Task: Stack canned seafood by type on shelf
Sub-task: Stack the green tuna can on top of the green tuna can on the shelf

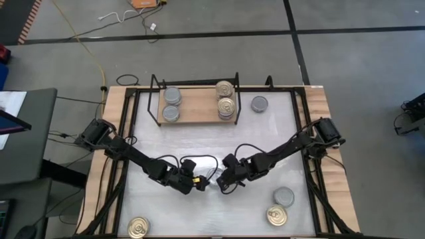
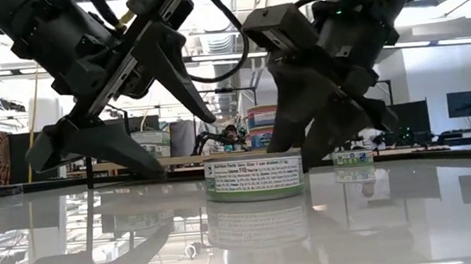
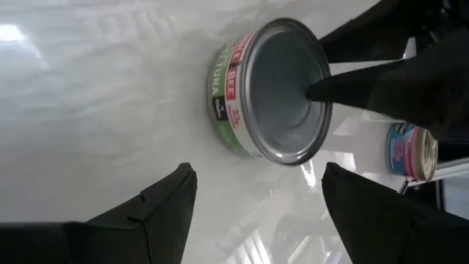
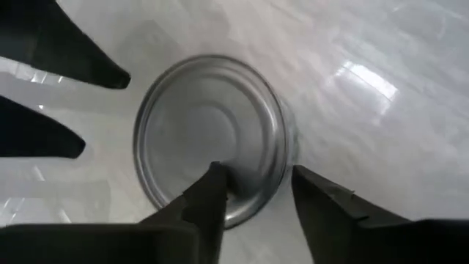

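Observation:
A tuna can [image 3: 271,92] with a plain grey top [image 4: 209,128] and a green and red label stands upright on the white tabletop [image 1: 265,146] between my two grippers. My right gripper [image 4: 253,176] is open and slants down over it: one finger is over the top, the other outside the wall. My left gripper [image 3: 256,172] is open just to the can's left and touches nothing. The wooden shelf [image 1: 196,113] at the far side carries grey-topped cans [image 1: 172,104] on its left and gold-topped cans [image 1: 226,98] on its right. My right gripper has one fingertip [image 3: 311,92] on the can's grey top, a little in from the rim [image 4: 275,183]. The other finger [image 4: 322,202] stands outside the wall, and I cannot tell whether it touches. The fingers slant down from the table's right. The can sits flat on the table.
Loose cans stand on the table: a grey-topped one [image 1: 259,103] right of the shelf, a grey [image 1: 283,196] and a gold one [image 1: 277,215] near the right front, and a gold one [image 1: 138,228] at the left front. Cables lie by both arms.

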You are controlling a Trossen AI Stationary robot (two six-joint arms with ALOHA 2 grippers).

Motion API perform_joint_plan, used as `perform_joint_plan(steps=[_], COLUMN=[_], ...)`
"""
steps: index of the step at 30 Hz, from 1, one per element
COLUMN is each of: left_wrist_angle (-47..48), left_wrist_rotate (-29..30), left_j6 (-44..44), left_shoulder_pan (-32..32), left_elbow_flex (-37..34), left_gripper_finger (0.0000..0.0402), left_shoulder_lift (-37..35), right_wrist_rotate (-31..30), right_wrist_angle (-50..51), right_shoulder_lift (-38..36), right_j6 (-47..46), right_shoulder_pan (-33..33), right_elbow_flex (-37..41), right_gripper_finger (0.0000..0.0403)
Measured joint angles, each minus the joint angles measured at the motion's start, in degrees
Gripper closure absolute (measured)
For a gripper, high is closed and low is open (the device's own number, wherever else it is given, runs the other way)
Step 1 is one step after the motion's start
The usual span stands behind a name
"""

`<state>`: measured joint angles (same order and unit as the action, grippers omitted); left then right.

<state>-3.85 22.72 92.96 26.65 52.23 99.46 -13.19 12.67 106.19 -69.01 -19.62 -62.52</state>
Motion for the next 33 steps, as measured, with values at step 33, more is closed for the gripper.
perform_joint_plan(steps=[33], left_wrist_angle=[-13.0], left_wrist_rotate=[7.6], left_j6=[15.4], left_shoulder_pan=[4.3], left_elbow_flex=[1.4], left_gripper_finger=[0.0118], left_shoulder_lift=[9.3], right_wrist_rotate=[-0.4], right_wrist_angle=[-0.9], right_shoulder_lift=[-0.1], right_j6=[1.6], right_shoulder_pan=[-1.0], right_elbow_flex=[1.7], right_gripper_finger=[0.0378])
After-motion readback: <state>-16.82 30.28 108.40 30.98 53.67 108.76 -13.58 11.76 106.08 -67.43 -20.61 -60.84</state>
